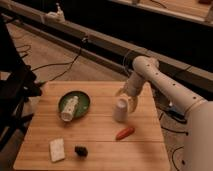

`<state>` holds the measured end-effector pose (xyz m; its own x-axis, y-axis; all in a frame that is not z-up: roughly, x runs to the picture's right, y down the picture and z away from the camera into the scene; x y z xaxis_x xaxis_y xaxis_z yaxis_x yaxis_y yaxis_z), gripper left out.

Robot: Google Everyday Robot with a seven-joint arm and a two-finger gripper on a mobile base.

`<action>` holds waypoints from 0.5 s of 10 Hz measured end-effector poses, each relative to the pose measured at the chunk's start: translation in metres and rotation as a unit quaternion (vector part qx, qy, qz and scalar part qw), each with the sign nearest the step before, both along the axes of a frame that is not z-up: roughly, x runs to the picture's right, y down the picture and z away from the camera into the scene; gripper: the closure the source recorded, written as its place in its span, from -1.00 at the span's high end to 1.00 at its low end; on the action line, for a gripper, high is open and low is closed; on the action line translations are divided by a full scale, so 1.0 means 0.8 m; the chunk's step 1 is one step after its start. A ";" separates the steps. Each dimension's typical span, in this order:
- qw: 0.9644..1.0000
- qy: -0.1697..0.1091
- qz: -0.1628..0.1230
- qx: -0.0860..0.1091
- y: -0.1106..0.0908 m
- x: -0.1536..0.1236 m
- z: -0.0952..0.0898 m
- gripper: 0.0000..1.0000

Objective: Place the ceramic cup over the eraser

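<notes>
The white ceramic cup [120,109] stands upright on the wooden table [100,145], right of centre. My gripper [126,99] hangs from the white arm and sits right at the cup's upper right side, close around its top. The black eraser [81,150] lies near the front edge, left of centre, well away from the cup and the gripper.
A green plate [83,101] holds a white bottle-shaped object [69,108] at the middle left. An orange carrot-like piece [124,133] lies just in front of the cup. A flat white pad [57,149] lies left of the eraser. Cables run over the floor behind.
</notes>
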<state>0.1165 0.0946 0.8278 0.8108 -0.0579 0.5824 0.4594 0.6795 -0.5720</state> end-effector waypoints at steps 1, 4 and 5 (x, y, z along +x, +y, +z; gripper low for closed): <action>1.000 -0.004 0.002 0.000 0.005 -0.006 0.005 0.60; 1.000 -0.007 0.005 -0.004 0.022 -0.017 0.021 0.30; 1.000 -0.004 0.004 -0.003 0.023 -0.015 0.025 0.09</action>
<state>0.1043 0.1132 0.8476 0.8068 -0.0480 0.5889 0.4583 0.6800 -0.5724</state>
